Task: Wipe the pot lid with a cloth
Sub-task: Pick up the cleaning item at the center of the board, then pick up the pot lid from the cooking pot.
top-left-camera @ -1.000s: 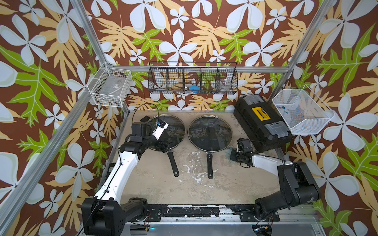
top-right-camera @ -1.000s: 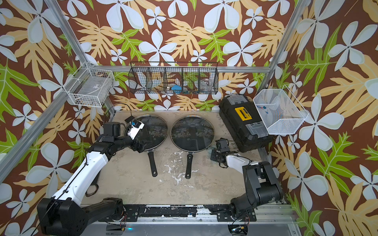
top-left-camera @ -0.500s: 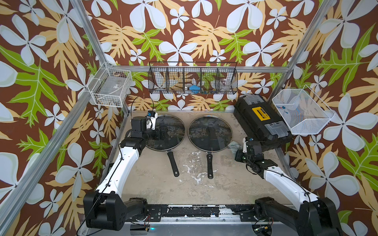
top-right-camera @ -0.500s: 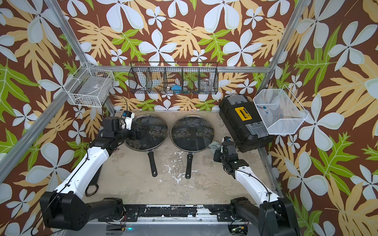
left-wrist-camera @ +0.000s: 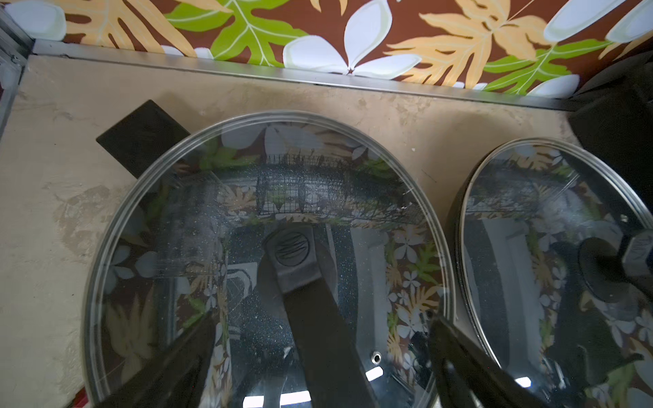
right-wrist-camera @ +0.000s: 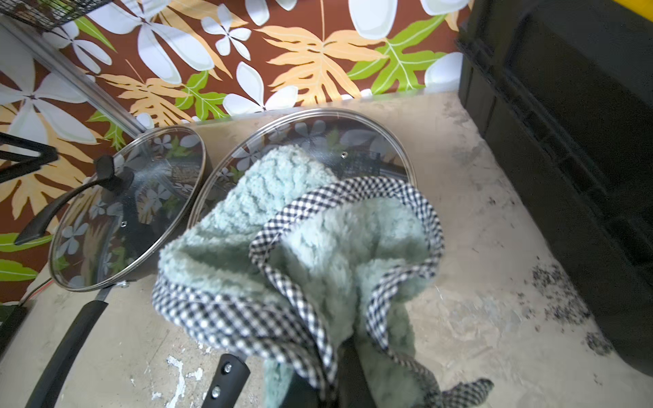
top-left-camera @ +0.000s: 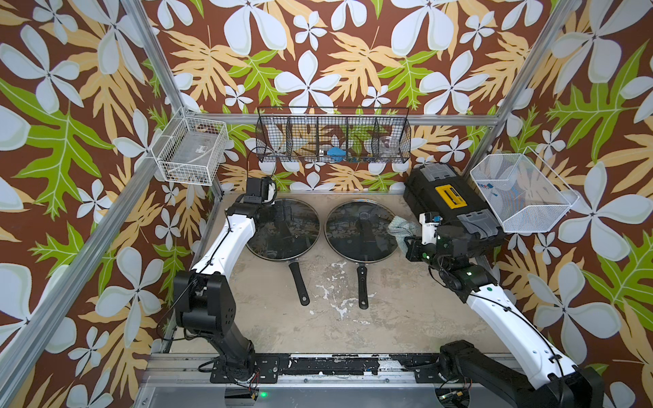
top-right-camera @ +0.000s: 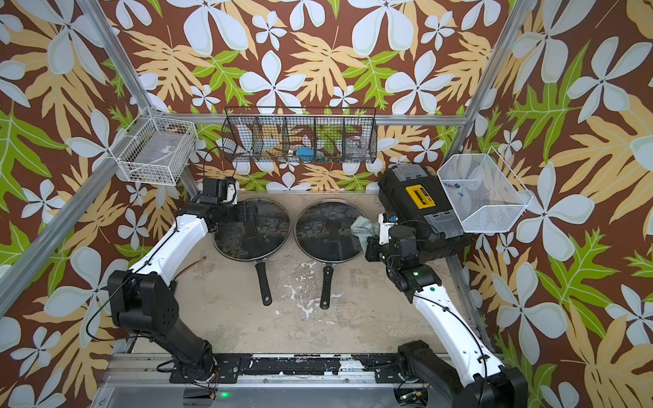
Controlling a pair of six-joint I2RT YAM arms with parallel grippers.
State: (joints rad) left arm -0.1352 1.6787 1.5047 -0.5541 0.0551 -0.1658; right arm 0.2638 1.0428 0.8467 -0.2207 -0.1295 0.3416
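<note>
Two round glass pot lids sit on black pans side by side, the left lid (top-left-camera: 293, 236) (left-wrist-camera: 176, 229) and the right lid (top-left-camera: 357, 240) (right-wrist-camera: 318, 137). The cloth (top-left-camera: 399, 226) (right-wrist-camera: 300, 229) is pale teal with a black-and-white checked border. It hangs bunched from my right gripper (top-left-camera: 407, 241) (right-wrist-camera: 339, 367), which is shut on it at the right lid's right edge. My left gripper (top-right-camera: 247, 215) (left-wrist-camera: 318, 335) hovers open over the left lid. Its fingers stand either side of the lid's black handle (left-wrist-camera: 300, 261), apart from it.
A black toolbox (top-left-camera: 445, 197) stands just right of my right gripper. The pan handles (top-left-camera: 298, 282) (top-left-camera: 362, 286) point toward the front. Wire baskets (top-left-camera: 190, 152) (top-left-camera: 334, 137) (top-left-camera: 519, 190) hang on the walls. A flat black square (left-wrist-camera: 141, 137) lies behind the left lid.
My right gripper has risen from the table beside the toolbox with the cloth, to the right lid's edge. My left wrist has swung back over the left lid's rear.
</note>
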